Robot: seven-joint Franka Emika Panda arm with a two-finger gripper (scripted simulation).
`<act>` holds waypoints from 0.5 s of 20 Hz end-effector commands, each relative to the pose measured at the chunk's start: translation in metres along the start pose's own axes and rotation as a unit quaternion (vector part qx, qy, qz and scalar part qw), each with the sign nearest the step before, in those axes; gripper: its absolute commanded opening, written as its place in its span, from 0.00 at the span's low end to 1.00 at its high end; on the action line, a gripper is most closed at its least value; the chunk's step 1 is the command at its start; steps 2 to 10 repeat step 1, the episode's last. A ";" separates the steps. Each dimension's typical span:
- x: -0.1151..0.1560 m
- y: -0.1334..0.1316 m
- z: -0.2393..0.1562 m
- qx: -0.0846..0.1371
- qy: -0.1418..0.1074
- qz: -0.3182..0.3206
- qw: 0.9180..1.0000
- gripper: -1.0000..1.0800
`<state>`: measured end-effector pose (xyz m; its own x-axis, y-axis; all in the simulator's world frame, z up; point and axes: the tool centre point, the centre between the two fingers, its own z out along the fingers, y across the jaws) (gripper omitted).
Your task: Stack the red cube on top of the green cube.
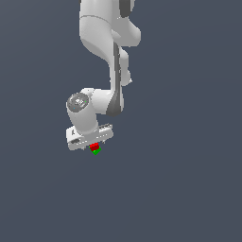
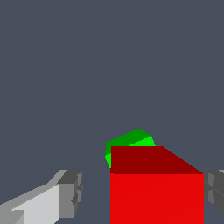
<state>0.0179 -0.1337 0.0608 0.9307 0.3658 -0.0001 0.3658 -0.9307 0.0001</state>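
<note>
The red cube (image 1: 94, 146) sits right above the green cube (image 1: 97, 151) and touches it, under the white hand in the exterior view. In the wrist view the red cube (image 2: 156, 192) fills the space between the fingers, and the green cube (image 2: 130, 140) peeks out from behind its top edge. My gripper (image 1: 94, 144) (image 2: 144, 192) straddles the red cube with its jaws open. One grey pad (image 2: 72, 192) stands clearly apart from the cube. The other pad (image 2: 215, 192) is close to the opposite face with a thin gap.
The plain dark grey floor (image 1: 179, 189) spreads all around the two cubes. The white arm (image 1: 106, 42) reaches down from the top of the exterior view. No other objects show.
</note>
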 end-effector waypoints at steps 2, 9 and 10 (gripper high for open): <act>0.000 0.000 0.000 0.000 0.000 0.000 1.000 0.96; 0.000 0.000 0.000 0.000 0.000 0.000 1.000 0.96; 0.000 0.000 0.000 0.000 0.000 0.000 1.000 0.96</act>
